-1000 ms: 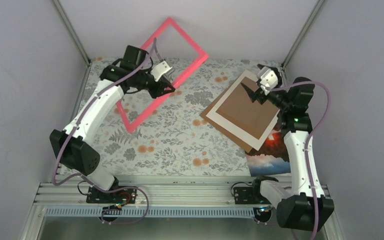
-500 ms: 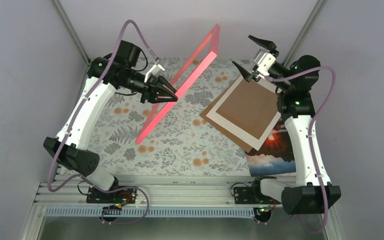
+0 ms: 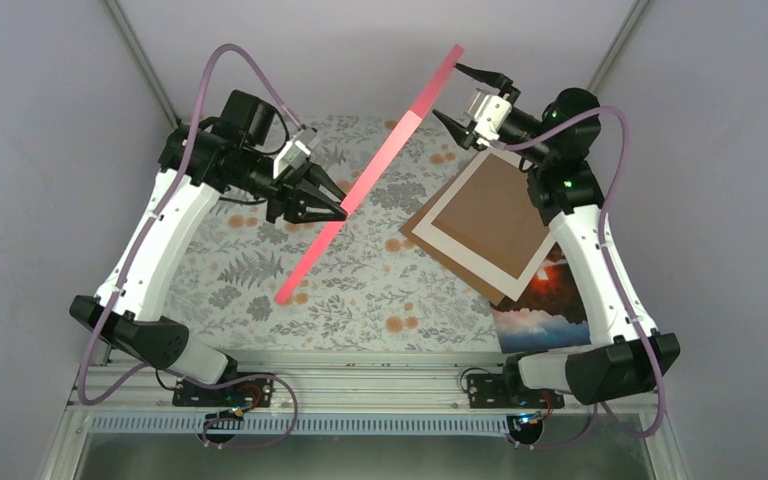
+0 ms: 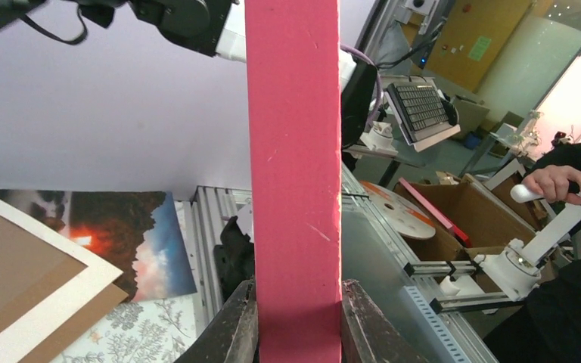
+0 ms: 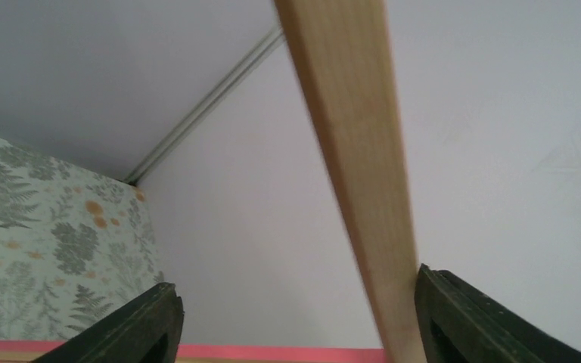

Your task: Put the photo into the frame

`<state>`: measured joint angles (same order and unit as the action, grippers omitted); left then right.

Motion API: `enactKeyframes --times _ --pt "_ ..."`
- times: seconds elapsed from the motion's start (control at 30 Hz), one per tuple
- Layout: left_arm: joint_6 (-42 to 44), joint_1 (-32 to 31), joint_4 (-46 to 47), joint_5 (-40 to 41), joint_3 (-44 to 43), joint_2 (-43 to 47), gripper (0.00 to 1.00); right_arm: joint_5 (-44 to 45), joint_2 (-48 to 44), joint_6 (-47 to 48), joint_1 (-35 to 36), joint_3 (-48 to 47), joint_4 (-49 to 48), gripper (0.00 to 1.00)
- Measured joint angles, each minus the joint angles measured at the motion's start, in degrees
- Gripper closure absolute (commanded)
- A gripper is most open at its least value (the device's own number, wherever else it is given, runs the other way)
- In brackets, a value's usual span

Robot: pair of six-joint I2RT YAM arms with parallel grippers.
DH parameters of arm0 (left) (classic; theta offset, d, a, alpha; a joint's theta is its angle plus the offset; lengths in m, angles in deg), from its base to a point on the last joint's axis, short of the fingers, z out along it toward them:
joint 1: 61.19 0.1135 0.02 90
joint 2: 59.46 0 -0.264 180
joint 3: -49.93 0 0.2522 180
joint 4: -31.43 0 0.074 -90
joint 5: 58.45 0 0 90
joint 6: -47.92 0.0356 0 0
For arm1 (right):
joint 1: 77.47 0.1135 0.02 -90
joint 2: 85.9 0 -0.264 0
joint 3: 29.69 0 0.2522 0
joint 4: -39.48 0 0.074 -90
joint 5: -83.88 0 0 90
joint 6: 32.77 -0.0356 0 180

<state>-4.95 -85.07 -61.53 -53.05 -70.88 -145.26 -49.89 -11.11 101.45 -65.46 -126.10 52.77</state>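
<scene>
Two-handed now. Tipped pink frame (image 3: 380, 165) up edge-on over middle of tabletop (image 3: 360, 300); pinched in left gripper (image 3: 338, 207), straddled by spread right gripper (image 3: 446, 92). Not yet reached: photo (image 3: 550, 300), near right corner.

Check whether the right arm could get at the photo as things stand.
Probably not cleanly. The photo lies mostly under the white mat and brown board, with only its near corner showing. The right pincer, open, is up at the far end of the raised frame.
</scene>
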Motion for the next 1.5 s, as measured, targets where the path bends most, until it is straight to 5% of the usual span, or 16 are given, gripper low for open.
enactKeyframes --times 0.13,0.33,0.4,0.5,0.57,0.6,0.8,0.97,1.17,1.37,1.5 --pt "0.2 -0.4 -0.6 0.0 1.4 0.8 0.98 2.3 1.4 0.8 0.3 -1.0 -1.2 0.46" --pt "-0.1 -0.7 -0.8 0.9 1.0 0.7 0.97 4.8 3.0 2.1 1.5 -2.6 -3.0 0.89" --pt "-0.4 -0.7 -0.6 1.3 0.7 0.7 0.89 5.6 3.0 3.1 1.5 -2.8 -3.4 0.97" --pt "-2.0 -0.2 0.3 2.1 -0.2 0.7 0.73 6.2 3.0 6.2 1.5 -2.7 -3.4 0.97" --pt "-4.1 0.5 2.0 2.9 -0.8 0.7 0.32 7.5 3.0 6.6 1.5 -2.7 -3.2 0.97" --pt "-4.8 1.3 3.5 3.7 -1.5 0.5 0.22 8.7 3.0 6.5 1.5 -2.8 -2.8 0.97" --pt "-8.2 10.3 9.6 13.2 -14.1 -4.5 0.01 15.8 5.4 5.9 1.4 -9.7 7.9 0.97" --pt "-6.8 10.9 11.0 23.5 -17.1 -3.8 0.00 21.8 8.6 4.8 1.5 -17.3 16.4 0.97" --pt "-7.0 10.9 15.6 34.6 -10.1 0.9 0.03 29.2 13.7 2.7 2.6 -26.1 28.0 0.97" --pt "-8.2 10.7 18.9 43.3 -8.0 1.4 0.22 35.4 17.2 2.8 4.3 -28.9 35.7 0.97" --pt "-8.5 7.8 21.6 53.7 -8.7 -0.5 0.24 40.3 20.2 2.9 7.1 -32.2 40.6 0.97"
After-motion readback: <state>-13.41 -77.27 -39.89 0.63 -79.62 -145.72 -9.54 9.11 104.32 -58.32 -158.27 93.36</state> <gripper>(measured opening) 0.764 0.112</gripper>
